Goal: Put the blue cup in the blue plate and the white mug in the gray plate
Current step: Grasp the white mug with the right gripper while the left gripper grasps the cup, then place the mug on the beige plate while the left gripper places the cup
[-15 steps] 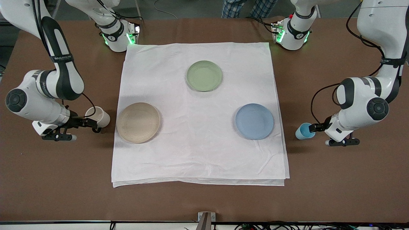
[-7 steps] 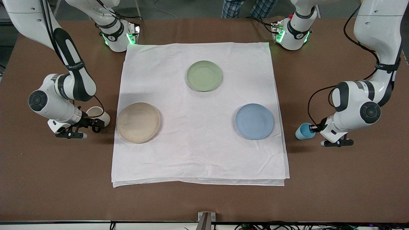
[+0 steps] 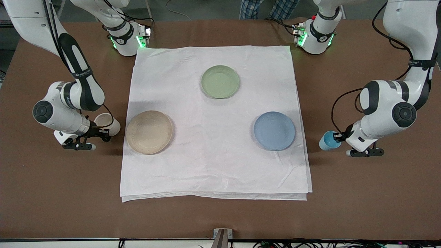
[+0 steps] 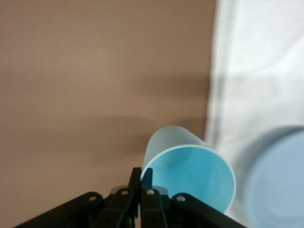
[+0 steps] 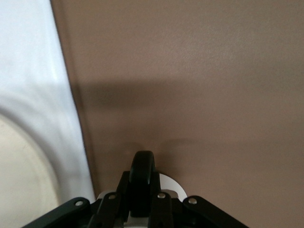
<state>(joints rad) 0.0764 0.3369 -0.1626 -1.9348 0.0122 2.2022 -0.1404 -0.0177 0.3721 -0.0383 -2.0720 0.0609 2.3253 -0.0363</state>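
Light-blue cup [image 3: 328, 140] sits pinched by its rim in the left gripper [image 3: 338, 137], over bare brown table [image 3: 344, 199] beside the white cloth [image 3: 213, 151], near the blue plate [image 3: 274, 130]. The right gripper [image 3: 100, 130] clamps the white mug [image 3: 106, 124] by its dark handle [image 5: 142, 183], beside the gray plate [image 3: 149, 132]. Both grasps look made; next, each carries inward over its plate and lowers upright.

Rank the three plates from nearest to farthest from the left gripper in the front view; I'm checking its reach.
From the left gripper, shut on the blue cup:
1. Blue plate, at the left arm's end of the cloth.
2. Green plate, mid-cloth, farthest from the front camera.
3. Gray plate, toward the right arm's end.
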